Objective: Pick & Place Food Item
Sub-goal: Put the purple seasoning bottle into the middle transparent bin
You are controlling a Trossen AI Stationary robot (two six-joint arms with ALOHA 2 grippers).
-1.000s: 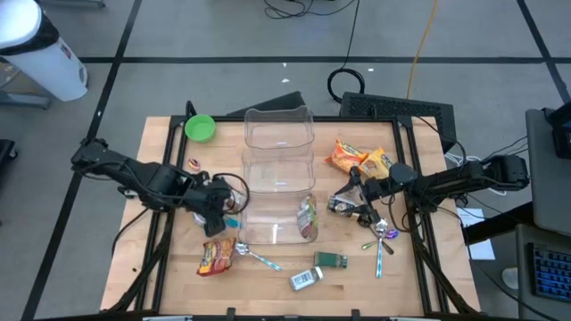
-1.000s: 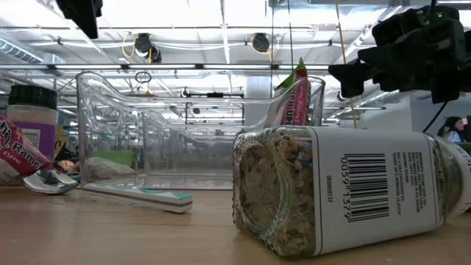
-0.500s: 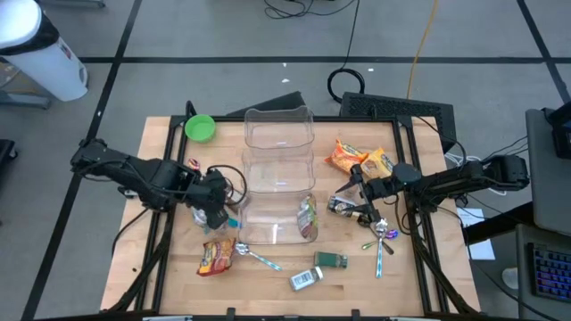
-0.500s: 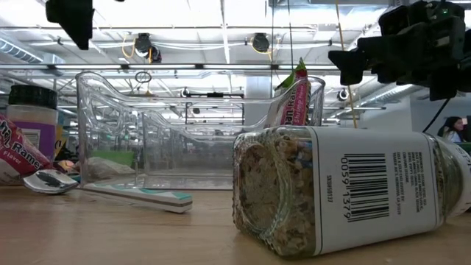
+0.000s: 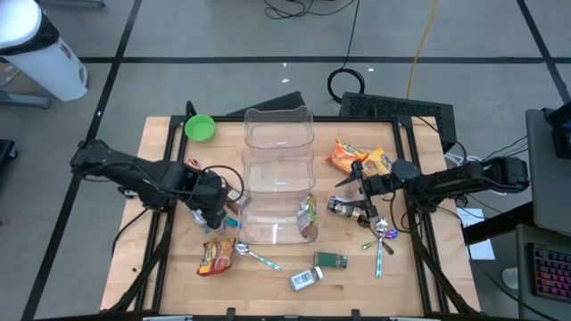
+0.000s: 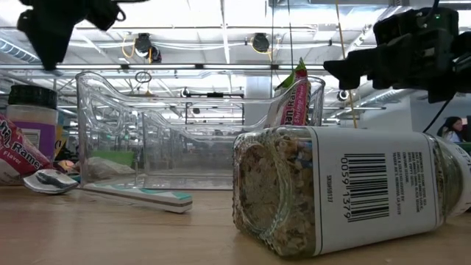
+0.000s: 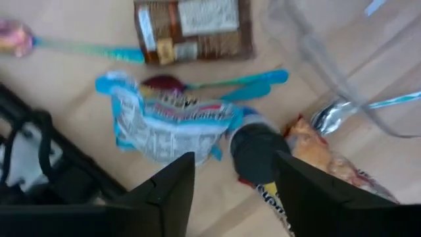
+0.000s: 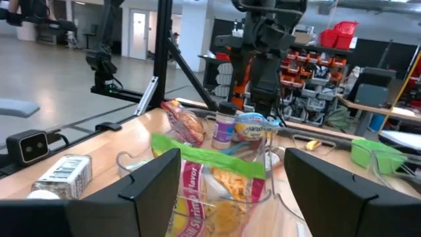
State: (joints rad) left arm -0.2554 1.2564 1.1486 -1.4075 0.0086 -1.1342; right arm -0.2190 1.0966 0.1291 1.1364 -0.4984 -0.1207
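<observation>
Since a second ago the left gripper has drawn slightly toward its own side of the table and sunk lower in the low view, while the right gripper has eased up off the jar.

I take the blue-and-white packet to be the food item in hand. It lies crumpled on the table just beside the bin, directly under the left gripper, whose fingers are spread with nothing between them. In the left wrist view its long axis runs from one finger toward the other, so closing as it stands would catch it lengthwise; a wrist turn looks necessary. A dark-capped bottle touches the packet's end, nearly centred between the fingers. The left arm is plainly nearer.

A red packet reads "Ramen". A second jar lies on its side with a barcode reading 0059 1379. A green packet stands in the bin, marked "Flavor". The right gripper hovers spread over the first jar.
</observation>
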